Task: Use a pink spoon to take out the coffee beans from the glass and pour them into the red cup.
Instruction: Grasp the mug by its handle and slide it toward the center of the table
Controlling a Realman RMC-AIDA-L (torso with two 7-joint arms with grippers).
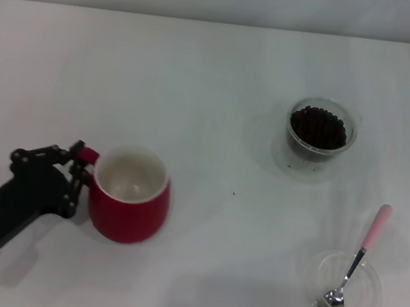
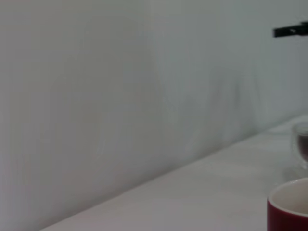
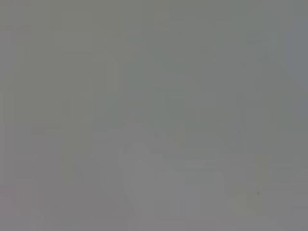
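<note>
On the near left of the white table [image 1: 227, 70] I have the left gripper [image 1: 78, 172] at the red cup [image 1: 129, 197], its dark fingers [image 1: 74, 183] pinched narrowly around the cup's small loop handle [image 1: 88, 155]. The cup stands upright, its white inside bare. From the left wrist I see the cup's rim [image 2: 288, 204] at the corner. Farther back to the right stands the glass [image 1: 319, 136], upright and filled with coffee beans [image 1: 318, 128]. Nearer me on the right, the pink spoon [image 1: 354, 261] leans in a shallow clear dish [image 1: 343, 290], bowl down, pink handle resting over the rim. My right gripper shows just a dark tip at the top right of the left wrist view; its wrist camera gives blank grey.
</note>
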